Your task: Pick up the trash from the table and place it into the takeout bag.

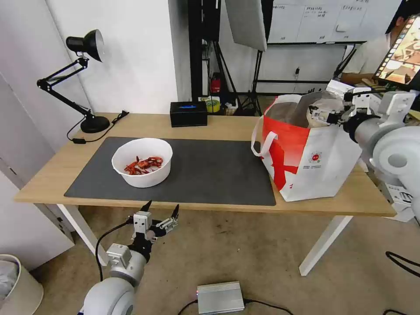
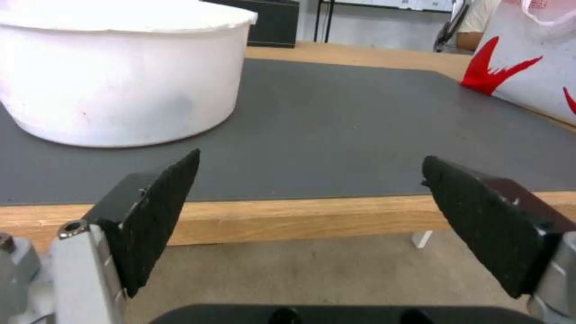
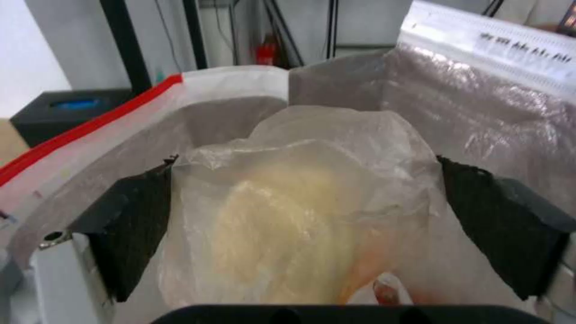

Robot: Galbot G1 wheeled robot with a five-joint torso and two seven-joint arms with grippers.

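Progress: we judge the job partly done; one piece of trash is between our open pads at the bag's mouth, and the bowl is not yet picked up.
Right hand: our right hand [image 3: 306,202] is up at the mouth of the takeout bag [image 1: 315,162], its two dark pads open around a crumpled clear plastic wrap [image 3: 300,193] with something pale yellow and a few red bits inside.
The piece: in the right wrist view the wrap sits between the pads, with the bag's silver lining behind and around it; we cannot tell whether it is already below the rim.
Left hand: our left hand [image 1: 161,211] hovers just in front of the counter's near edge, fingers spread wide and holding nothing.
Bowl: the white bowl of crayfish shells [image 1: 142,162] stands on the dark grey mat [image 1: 210,175], towards the counter's left side, well apart from the bag.
Counter: the light wood counter [image 1: 48,175] also carries a black box with a blue top [image 1: 188,113] and a desk lamp [image 1: 83,78] at the back; neither looks like trash to us.
Left to do: draw the open right hand back, then fetch the bowl.
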